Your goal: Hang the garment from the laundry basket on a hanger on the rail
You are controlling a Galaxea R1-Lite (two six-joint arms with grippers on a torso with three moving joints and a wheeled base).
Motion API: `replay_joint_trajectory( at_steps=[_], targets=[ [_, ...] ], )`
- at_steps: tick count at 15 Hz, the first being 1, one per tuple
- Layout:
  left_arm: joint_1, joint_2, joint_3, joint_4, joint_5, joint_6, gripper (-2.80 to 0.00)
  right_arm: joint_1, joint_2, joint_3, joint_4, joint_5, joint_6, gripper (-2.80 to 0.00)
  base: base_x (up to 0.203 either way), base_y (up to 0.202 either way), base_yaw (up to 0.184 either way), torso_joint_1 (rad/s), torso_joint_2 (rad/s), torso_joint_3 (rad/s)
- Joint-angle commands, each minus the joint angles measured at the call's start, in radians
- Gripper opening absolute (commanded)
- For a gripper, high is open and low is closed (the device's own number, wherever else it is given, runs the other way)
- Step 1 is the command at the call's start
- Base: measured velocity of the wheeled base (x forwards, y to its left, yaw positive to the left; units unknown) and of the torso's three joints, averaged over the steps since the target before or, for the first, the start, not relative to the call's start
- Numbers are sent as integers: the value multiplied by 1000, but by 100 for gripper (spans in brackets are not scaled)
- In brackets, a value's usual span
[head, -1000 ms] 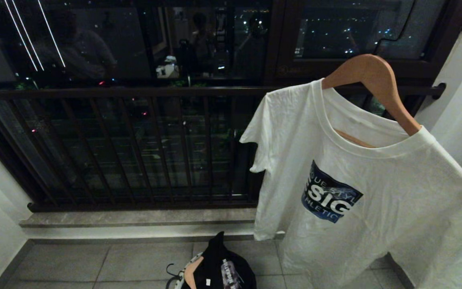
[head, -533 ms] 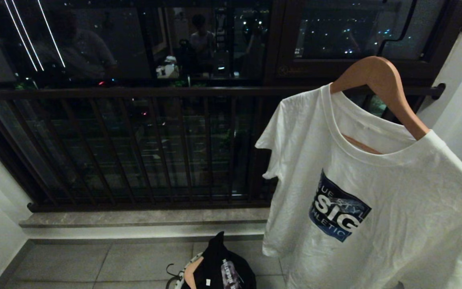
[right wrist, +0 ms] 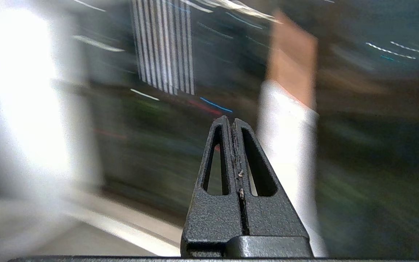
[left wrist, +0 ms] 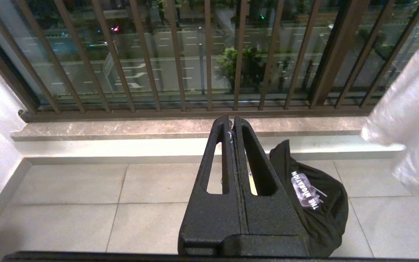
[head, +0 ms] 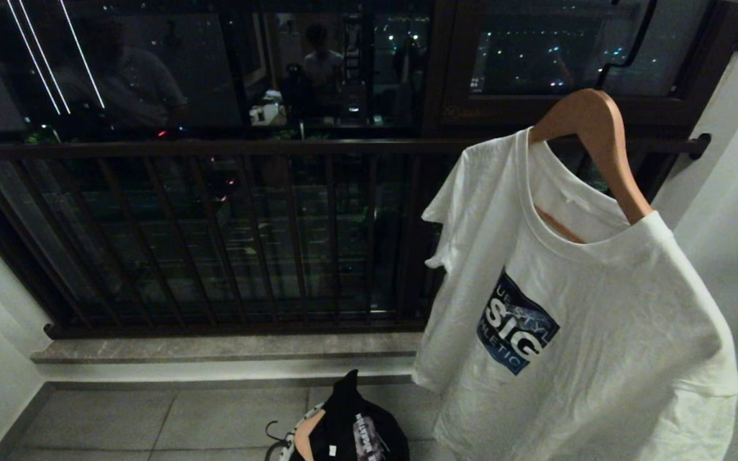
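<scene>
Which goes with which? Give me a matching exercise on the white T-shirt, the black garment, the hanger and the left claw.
1. white T-shirt
2. black garment
3. wooden hanger
4. left claw

A. shut, holding nothing
B. heaped low, white lettering on it
C. hanging up, blue print on the chest
D. tan, one arm inside a collar

Pairs: 1-C, 2-B, 3-D, 4-A

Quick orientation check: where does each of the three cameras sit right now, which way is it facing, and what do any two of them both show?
Head: on the robot's head, looking forward and down at the railing, white T-shirt on its hanger, and the basket holding a black garment; no arm in view.
Left wrist: behind the shut left claw, facing the railing, sill and black garment on the floor.
Right wrist: behind the shut right claw, blurred, facing hanger and T-shirt.
Shared: head and left wrist both show the railing, black garment and T-shirt.
</scene>
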Motion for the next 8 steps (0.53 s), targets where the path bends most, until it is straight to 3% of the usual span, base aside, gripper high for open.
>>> replay_joint_trajectory(
  at_steps=[1,4,8],
  targets=[
    [1,1,0,0,0,0,-280,28,-74,64,183,-229,-184,-280,0,0,0,0,0,0],
    [0,1,0,0,0,0,-280,49,-202,76,541,-387,-229,-280,0,0,0,0,0,0],
    [0,1,0,0,0,-1,-280,65,-261,77,792,-526,-288,-280,0,0,0,0,0,0]
  ],
)
